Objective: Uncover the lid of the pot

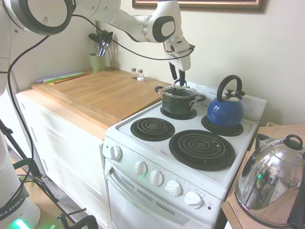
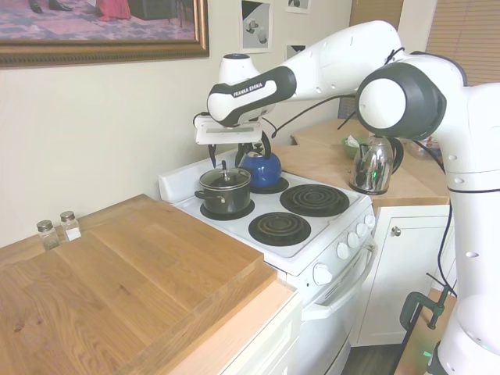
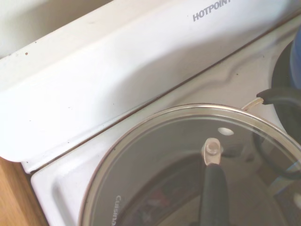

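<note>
Coil burners (image 1: 200, 149) stand bare at the range's front while the pot (image 1: 177, 99) is kept on a rear one, beside a blue kettle (image 1: 225, 110)
The lid (image 1: 179, 89) is seated on the pot; the gripper (image 1: 177, 76), fingers parted, is poised above its black loop handle (image 3: 214, 186), judged aligned for lifting

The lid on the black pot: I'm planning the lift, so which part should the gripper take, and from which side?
Grip the lid by its black loop handle, coming straight down from above. The handle stands up at the centre of the domed glass, which likely offers no other purchase, and the lid sits flat on the pot. The gripper hangs directly over it.
</note>
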